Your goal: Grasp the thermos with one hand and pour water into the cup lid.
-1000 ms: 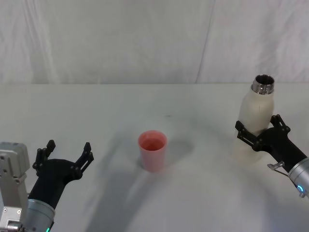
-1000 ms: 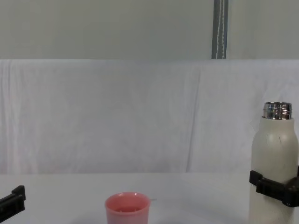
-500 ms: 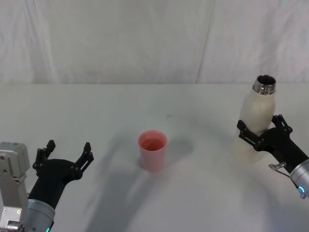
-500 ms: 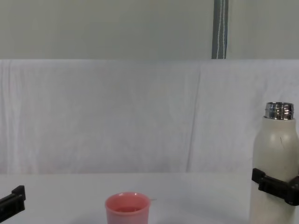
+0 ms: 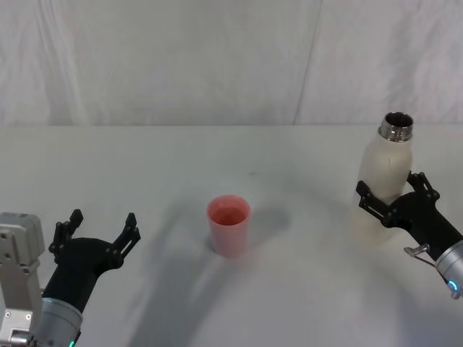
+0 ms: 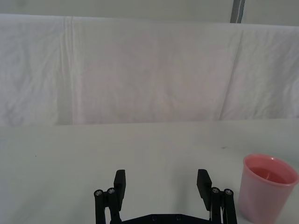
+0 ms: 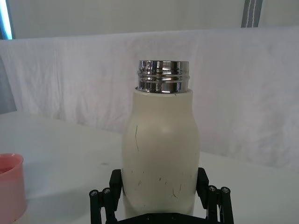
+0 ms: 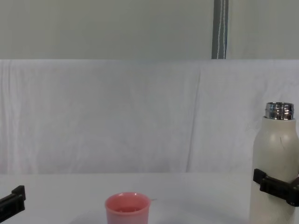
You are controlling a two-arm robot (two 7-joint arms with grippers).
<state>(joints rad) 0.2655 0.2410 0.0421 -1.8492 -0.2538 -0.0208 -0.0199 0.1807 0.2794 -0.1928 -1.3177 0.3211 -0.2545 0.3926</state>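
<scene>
Slightly rightward since earlier, the right claw (image 5: 394, 195) stands open around the bottle (image 5: 385, 170) at 3 o'clock. Left claw (image 5: 98, 230) idles, spread wide, at 8 o'clock of the cup (image 5: 229, 224).

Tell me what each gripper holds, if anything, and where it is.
The right gripper is open around the tall cream-white thermos bottle at its lower body, holding nothing. The left gripper is open, holding nothing.
</scene>
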